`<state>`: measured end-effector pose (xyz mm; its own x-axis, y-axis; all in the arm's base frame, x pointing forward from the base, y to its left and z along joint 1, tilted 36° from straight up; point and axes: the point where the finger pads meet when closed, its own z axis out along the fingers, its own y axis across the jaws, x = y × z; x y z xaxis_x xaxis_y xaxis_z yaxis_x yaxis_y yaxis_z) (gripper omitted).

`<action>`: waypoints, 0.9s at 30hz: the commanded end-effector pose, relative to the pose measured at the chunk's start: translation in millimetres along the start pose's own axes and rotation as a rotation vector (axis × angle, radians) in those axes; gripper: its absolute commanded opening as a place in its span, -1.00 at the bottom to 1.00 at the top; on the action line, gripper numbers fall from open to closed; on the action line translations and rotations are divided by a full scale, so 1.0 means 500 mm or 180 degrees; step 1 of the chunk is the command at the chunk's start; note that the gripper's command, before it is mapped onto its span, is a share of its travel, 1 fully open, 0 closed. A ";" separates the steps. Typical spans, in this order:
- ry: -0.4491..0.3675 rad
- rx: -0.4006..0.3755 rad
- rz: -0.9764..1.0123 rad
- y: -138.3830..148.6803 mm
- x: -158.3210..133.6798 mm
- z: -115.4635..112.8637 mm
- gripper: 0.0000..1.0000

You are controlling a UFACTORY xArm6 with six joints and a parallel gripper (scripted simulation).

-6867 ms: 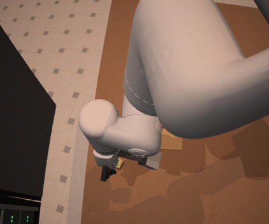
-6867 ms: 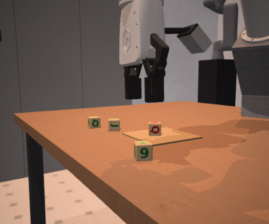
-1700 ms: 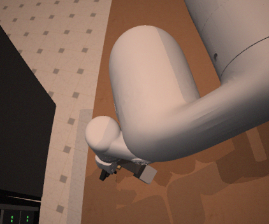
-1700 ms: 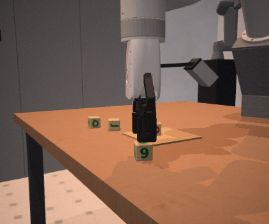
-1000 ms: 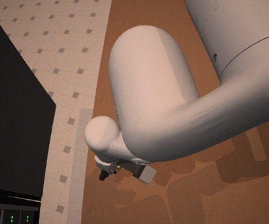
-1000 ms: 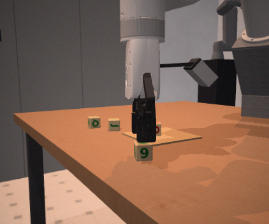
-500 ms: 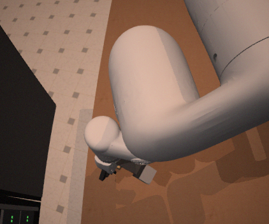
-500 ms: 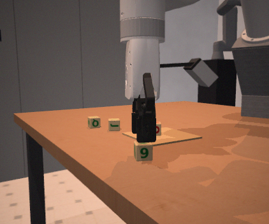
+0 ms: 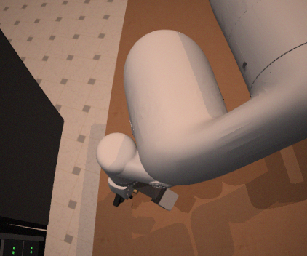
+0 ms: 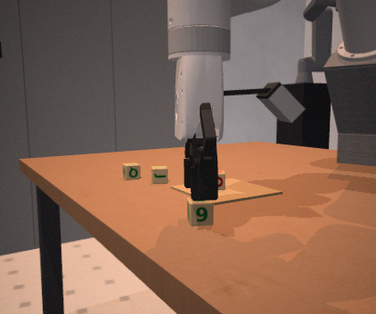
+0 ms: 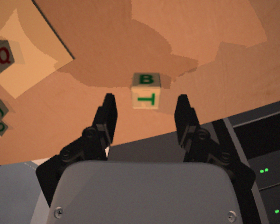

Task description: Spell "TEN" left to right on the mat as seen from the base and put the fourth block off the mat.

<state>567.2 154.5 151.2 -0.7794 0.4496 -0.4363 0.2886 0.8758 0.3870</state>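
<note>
Near the table's front edge the gripper (image 10: 200, 196) hangs just above the T block (image 11: 145, 91), fingers parted and holding nothing. Farther back, the mat (image 10: 251, 193) carries only one red-lettered block (image 10: 220, 180), and two other blocks (image 10: 131, 171) lie beyond it, so most work remains. Only the wrist view shows the T; the top view is hidden by the arm

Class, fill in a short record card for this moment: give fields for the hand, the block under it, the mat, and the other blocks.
hand: open, holding nothing, poised above a block
block under hand: T on top, on the table, off the mat
mat: flat on the table
block on mat: one with a red mark
other blocks: two with green marks, side by side, off the mat
</note>
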 end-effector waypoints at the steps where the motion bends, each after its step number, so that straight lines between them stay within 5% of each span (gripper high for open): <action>1: -0.0007 -0.0006 0.0000 0.002 -0.002 0.002 0.37; 27: -0.0007 -0.0006 0.0000 0.002 -0.002 0.065 0.37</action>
<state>584.8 160.1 125.2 -0.7792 0.4497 -0.4367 0.2897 0.8761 0.3854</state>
